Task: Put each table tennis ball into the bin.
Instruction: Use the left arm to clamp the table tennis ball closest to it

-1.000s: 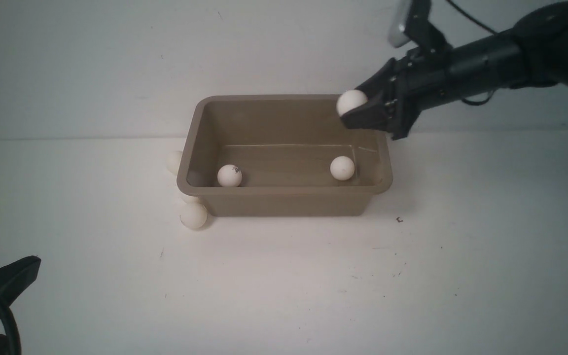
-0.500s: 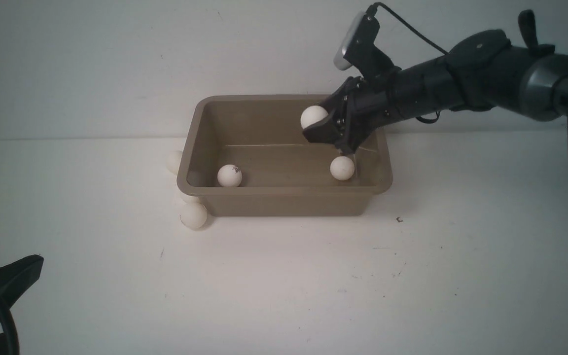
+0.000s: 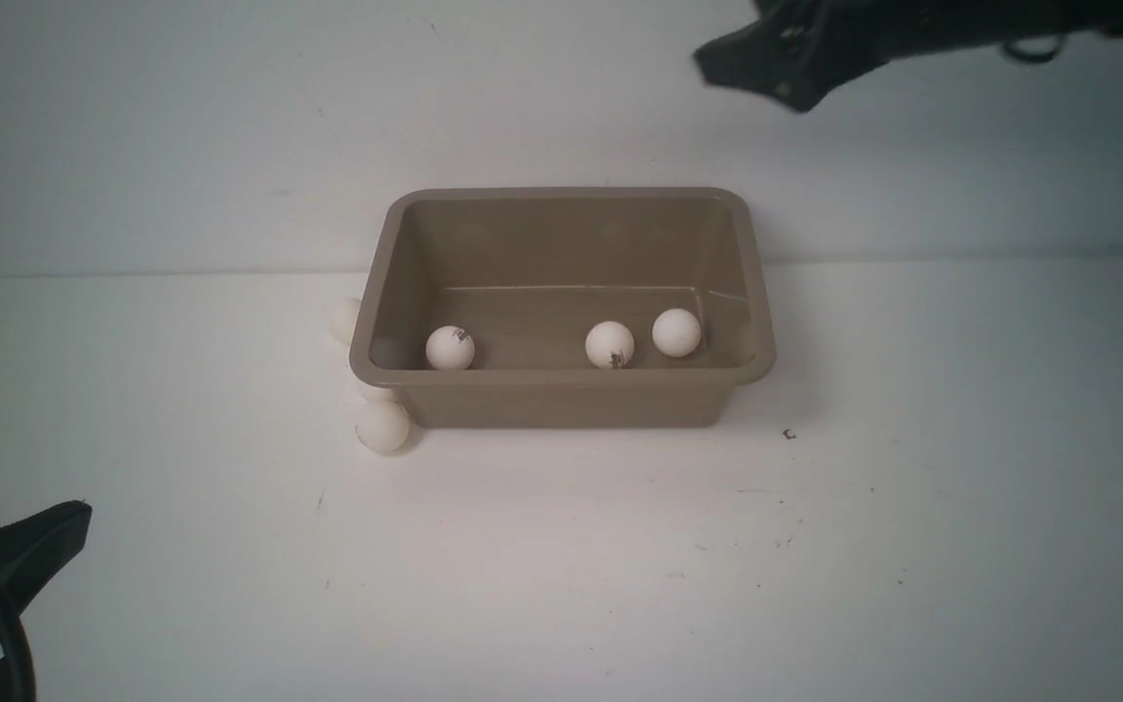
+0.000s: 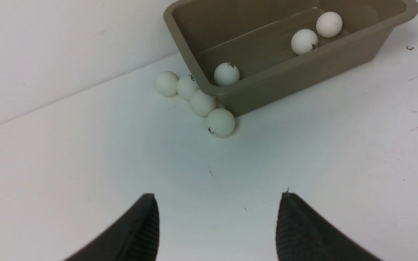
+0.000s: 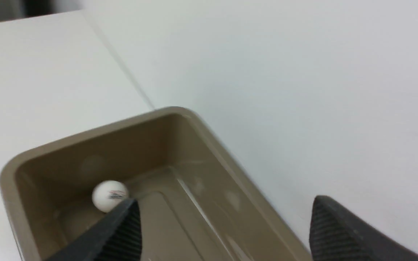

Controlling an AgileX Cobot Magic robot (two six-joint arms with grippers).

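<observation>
Taupe bin (image 3: pixel 561 402): set upright on the white table (image 3: pixel 561 585), close to the wall; no label is seen on it.
Balls inside: three are counted on the bin floor: left ball (image 3: pixel 450 348), middle ball (image 3: pixel 609 344), right ball (image 3: pixel 677 332).
Outside balls (image 4: pixel 202 103): four are shown by the left wrist view, clustered on the table at the bin's left end; in the front view one is half hidden under the rim.
Printing: small dark logos are carried by the left ball, the middle ball and the nearest outside ball; none can be read.
Right gripper (image 5: pixel 225 201): fingers spread wide, nothing held; raised above the bin, cut off by the front view's top edge.
Left gripper (image 4: pixel 218 197): fingers spread, empty, well apart from the balls; mostly cut off at the front view's corner.
</observation>
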